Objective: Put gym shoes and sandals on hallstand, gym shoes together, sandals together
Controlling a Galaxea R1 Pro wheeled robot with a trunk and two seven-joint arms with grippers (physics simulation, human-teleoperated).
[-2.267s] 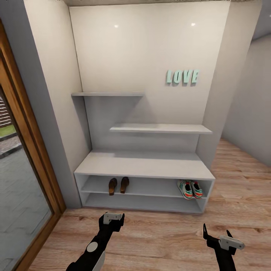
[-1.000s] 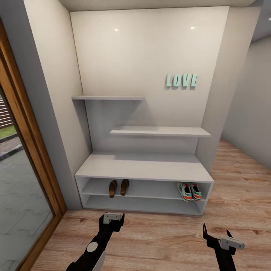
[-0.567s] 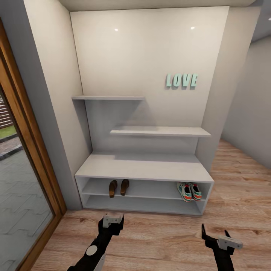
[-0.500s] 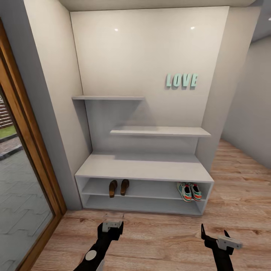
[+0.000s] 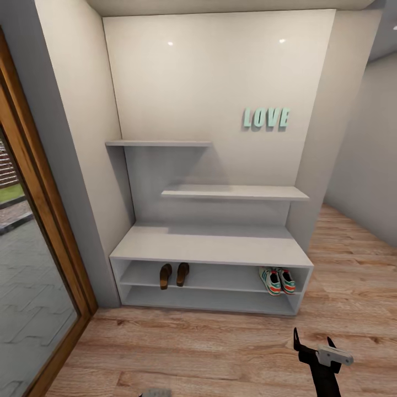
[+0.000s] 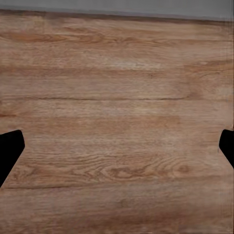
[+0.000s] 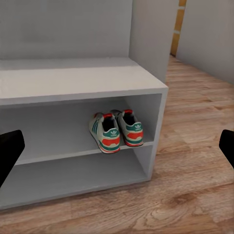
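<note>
Both pairs of jaws stand wide apart with nothing between them. In the left wrist view the left gripper [image 6: 117, 146] shows as two dark fingertips [image 6: 9, 151] at the picture's edges, and bare wood-plank floor [image 6: 117, 97] lies between them. In the right wrist view the right gripper [image 7: 117, 151] has its dark tips at either edge as well, and it faces the right end of the rack [image 7: 83, 80].

In the head view the right gripper [image 5: 314, 353] hangs low above the floor [image 5: 220, 347], in front of the rack's right end and well apart from it. A small pale bit of the left gripper [image 5: 156, 392] peeks in at the bottom edge.

The sneakers [image 7: 116, 130] sit side by side, touching or nearly so, heels outward, on the upper open level at the right end, just beside the side wall; the head view shows them there too [image 5: 277, 280]. The sandals [image 5: 173, 274] stand next to each other on the same level toward the left, well apart from the sneakers. The bottom level and the bench top hold nothing.

Above the bench are two staggered wall shelves [image 5: 234, 192] and teal LOVE letters [image 5: 266, 118]. A wood-framed glass door [image 5: 33, 259] stands at the left.
</note>
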